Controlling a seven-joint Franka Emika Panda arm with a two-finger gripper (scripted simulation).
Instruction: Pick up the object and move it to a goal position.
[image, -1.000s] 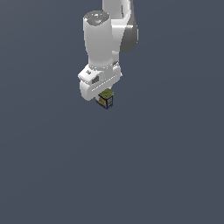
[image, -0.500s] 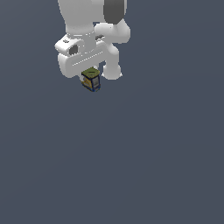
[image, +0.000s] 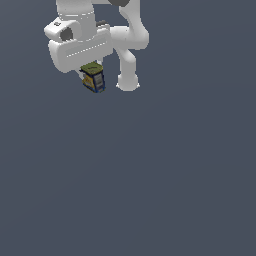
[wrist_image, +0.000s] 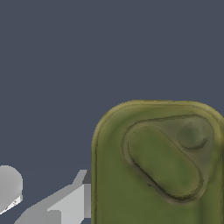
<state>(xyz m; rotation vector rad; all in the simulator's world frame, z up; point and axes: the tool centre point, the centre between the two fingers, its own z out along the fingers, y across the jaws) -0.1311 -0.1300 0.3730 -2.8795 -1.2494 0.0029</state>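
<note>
One small boxy block (image: 93, 77), olive-green top, blue and yellow printed sides, hangs directly under the single white robot gripper (image: 91, 75), upper area toward the exterior view's left. Jaws clamped on it. Wrist view: olive top (wrist_image: 162, 166) fills much of frame.

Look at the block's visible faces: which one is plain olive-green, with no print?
The top face of the block, just under the white pincer. Its sides carry blue and yellow print; the wrist view shows that top as plain olive with an embossed oval.
</note>
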